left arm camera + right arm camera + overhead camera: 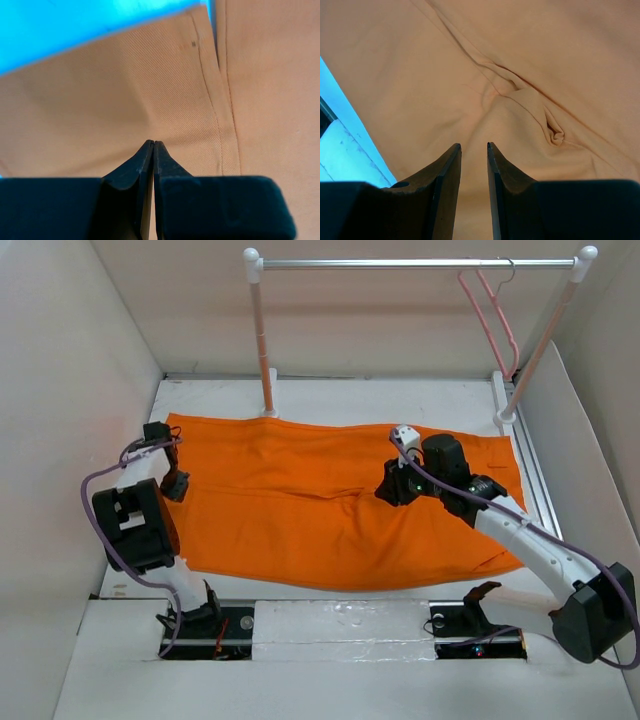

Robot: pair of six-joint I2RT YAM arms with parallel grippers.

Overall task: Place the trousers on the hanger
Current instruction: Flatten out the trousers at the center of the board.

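The orange trousers (300,505) lie spread flat across the white table. The pale-pink hanger (505,335) hangs by its hook at the right end of the rail, away from both arms. My left gripper (177,485) is at the trousers' left edge. In the left wrist view it (152,143) is shut, tips together just over the cloth (100,100) near a stitched seam, with no cloth visibly pinched. My right gripper (388,488) hovers over the trousers' middle. In the right wrist view it (474,146) is narrowly open and empty above a puckered seam fold (552,131).
A metal rail (410,262) on two pinkish-tan posts (263,340) (545,340) stands at the back of the table. White walls close in the left, right and back. The table's bare surface (350,400) shows behind the trousers.
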